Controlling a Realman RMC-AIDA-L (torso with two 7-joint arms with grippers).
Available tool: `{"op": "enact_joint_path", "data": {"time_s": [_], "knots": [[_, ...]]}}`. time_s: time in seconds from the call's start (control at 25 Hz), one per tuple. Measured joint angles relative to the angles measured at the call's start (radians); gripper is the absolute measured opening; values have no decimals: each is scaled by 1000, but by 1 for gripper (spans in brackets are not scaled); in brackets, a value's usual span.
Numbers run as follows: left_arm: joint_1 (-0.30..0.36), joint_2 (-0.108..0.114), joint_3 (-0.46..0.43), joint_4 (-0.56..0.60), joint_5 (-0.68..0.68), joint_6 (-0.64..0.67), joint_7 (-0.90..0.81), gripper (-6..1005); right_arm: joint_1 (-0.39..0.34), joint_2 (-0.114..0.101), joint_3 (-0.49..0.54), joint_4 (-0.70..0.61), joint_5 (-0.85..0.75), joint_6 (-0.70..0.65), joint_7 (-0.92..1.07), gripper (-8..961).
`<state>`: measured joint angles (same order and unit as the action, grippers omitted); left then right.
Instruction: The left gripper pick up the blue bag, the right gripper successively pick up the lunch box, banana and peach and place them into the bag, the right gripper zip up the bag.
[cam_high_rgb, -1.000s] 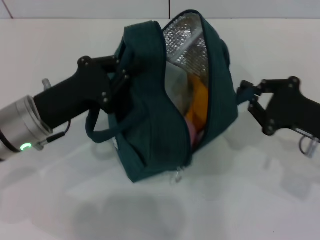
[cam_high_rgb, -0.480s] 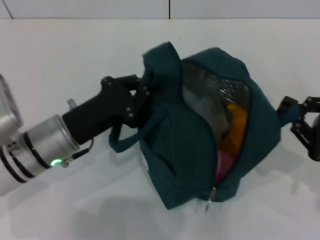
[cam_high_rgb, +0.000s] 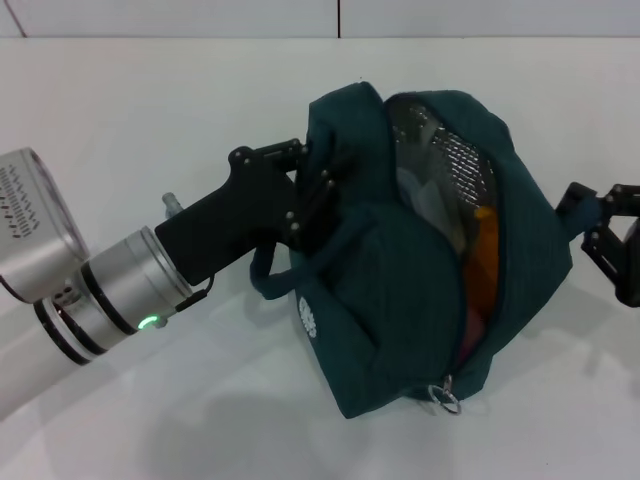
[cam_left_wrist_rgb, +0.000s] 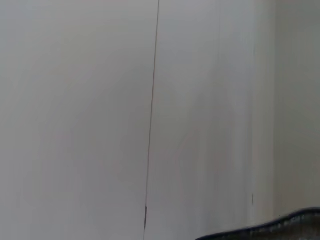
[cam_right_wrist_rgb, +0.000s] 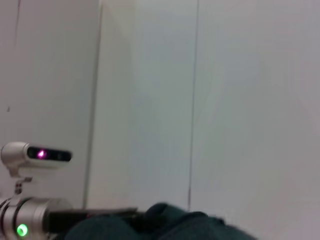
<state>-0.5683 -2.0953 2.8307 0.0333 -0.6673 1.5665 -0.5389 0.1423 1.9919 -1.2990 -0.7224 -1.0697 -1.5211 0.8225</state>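
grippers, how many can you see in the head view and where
2. The left gripper is at the bag's top left edge, by the handle. The right gripper is beside the bag's right side at the frame edge, partly cut off.

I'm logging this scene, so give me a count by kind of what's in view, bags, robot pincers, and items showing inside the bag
Bags: 1, the blue bag, unzipped.
Pincers: 2, left pincer on the bag, right pincer beside it.
Items showing inside: 3, an orange item, a pink item, a pale item; I cannot identify them.
Total: 6
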Motion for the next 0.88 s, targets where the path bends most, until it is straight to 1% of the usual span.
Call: {"op": "enact_joint_path", "data": {"time_s": [0.2,0.24,0.32,0.48,0.64,0.8,0.88], "knots": [[12,-2,-1,50,-36,-8,74,225,51,-40,6,2,-93,-26,70,101],[17,-4,-1,60,-45,-14,91,231,57,-46,12,0,-113,-36,88,105],[26,-5,-1,78,-59,-27,115,243,65,-55,42,-4,-153,-56,111,147],[29,-6,-1,95,-70,-49,124,267,67,-63,167,-6,-251,-123,122,232],[30,-7,-1,107,-98,-87,124,291,68,-66,299,-8,-330,-201,125,317],[30,-7,-1,132,-106,-102,125,292,68,-80,353,-31,-415,-239,159,453],[27,-7,0,134,-106,-104,125,292,71,-82,391,-34,-454,-236,170,521]]}}
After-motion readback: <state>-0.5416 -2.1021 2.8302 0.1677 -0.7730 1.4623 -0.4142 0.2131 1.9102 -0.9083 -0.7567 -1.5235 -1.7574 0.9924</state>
